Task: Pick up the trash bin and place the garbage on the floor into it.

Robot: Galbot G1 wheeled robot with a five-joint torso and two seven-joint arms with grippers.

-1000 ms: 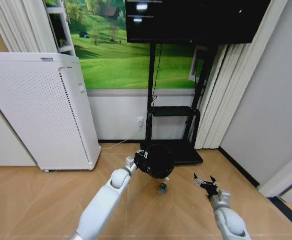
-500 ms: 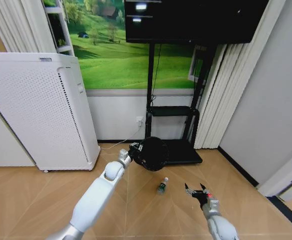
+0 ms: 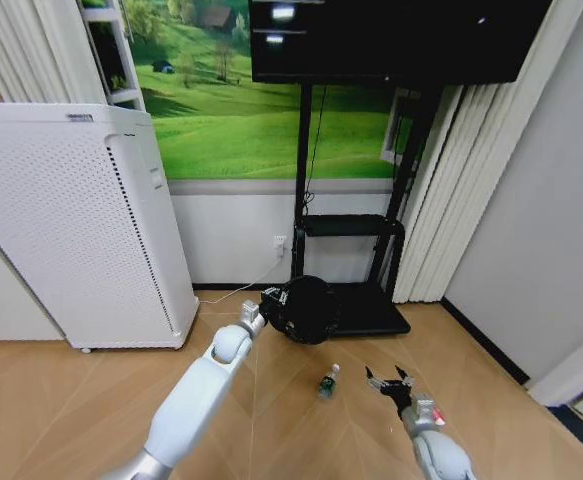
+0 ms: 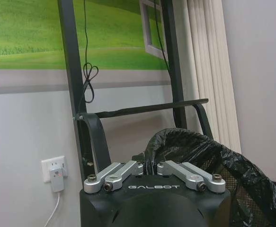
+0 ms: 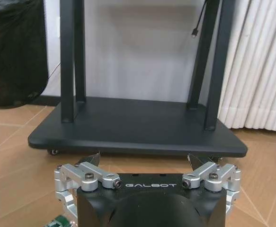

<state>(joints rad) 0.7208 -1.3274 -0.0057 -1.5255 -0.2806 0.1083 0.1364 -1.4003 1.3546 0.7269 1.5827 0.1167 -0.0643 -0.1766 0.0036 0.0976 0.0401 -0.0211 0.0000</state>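
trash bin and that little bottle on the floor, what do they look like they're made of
The trash bin, gripped at its rim by the left pincer, looks like black wire mesh: fine netting shows on its side. Crinkled, glossy black film over the rim suggests a plastic liner. The bottle lying on the wooden floor seems to be clear plastic with a greenish label, though it is too small to be sure.

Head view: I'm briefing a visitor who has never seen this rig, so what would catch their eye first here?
Probably the trash bin, lined with a black bag and held up off the floor by the left gripper, in front of the TV stand. Next, the right gripper, open and low over the parquet, with a small bottle lying beside it. The tall white perforated appliance stands at left.
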